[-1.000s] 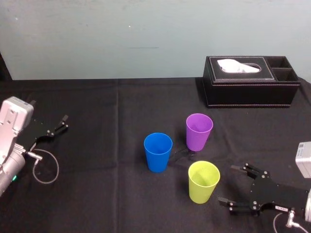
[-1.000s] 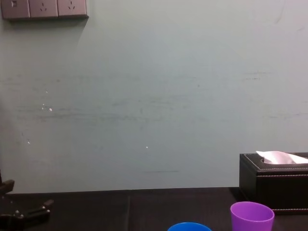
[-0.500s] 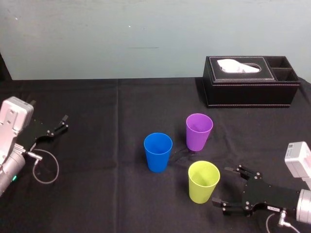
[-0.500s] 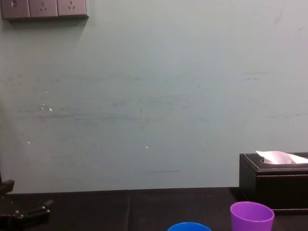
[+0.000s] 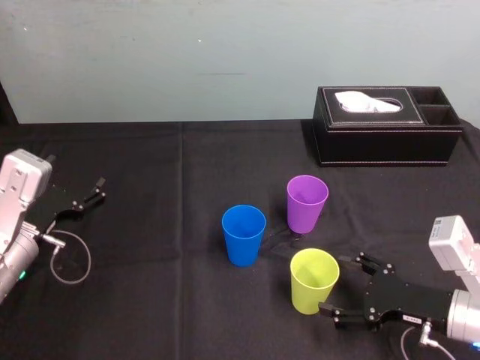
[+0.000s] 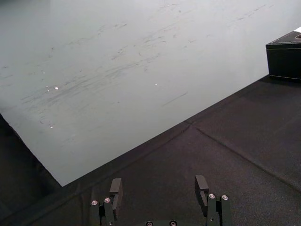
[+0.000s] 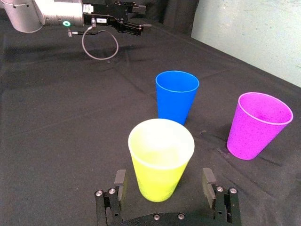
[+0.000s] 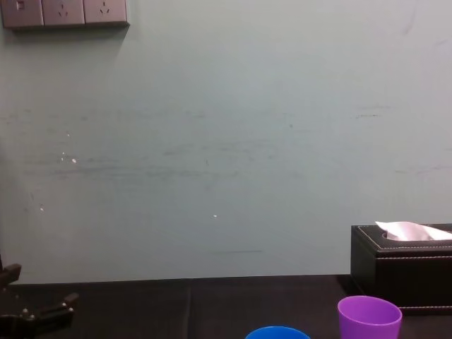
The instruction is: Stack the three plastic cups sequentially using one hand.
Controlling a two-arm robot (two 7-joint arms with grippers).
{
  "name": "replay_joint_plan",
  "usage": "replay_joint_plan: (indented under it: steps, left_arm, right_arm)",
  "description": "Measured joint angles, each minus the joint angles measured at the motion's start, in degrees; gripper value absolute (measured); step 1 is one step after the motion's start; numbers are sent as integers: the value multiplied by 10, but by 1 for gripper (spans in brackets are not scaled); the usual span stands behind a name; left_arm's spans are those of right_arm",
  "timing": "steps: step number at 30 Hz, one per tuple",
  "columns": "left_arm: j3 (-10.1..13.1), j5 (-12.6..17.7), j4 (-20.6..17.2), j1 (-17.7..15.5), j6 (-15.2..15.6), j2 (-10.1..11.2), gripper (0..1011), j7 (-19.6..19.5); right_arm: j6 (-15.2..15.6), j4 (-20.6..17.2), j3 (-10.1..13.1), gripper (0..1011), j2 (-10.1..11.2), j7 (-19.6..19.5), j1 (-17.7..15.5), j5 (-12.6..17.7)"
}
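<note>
My R gripper (image 5: pixel 342 285) is spread wide at the yellow-green cup (image 5: pixel 313 280), nothing gripped.
The cup is a plain, smooth, tapered tumbler, upright, mouth up, empty, nearest me on the black cloth (image 5: pixel 150 285). My fingers sit low, one each side of its base, w/ gaps showing. Blue cup (image 5: pixel 244 235) stands behind-left and purple cup (image 5: pixel 307 204) behind, both upright, all 3 apart. My L gripper (image 5: pixel 96 189) is parked far left, fingers apart, empty.
</note>
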Motion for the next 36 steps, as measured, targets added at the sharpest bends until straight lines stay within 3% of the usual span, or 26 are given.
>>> replay_joint_plan:
  steps: [36]
  left_arm:
    - [0, 0, 0, 0, 0, 0, 1010, 0]
  right_arm:
    - [18, 28, -36, 1004, -32, 0, 46, 3]
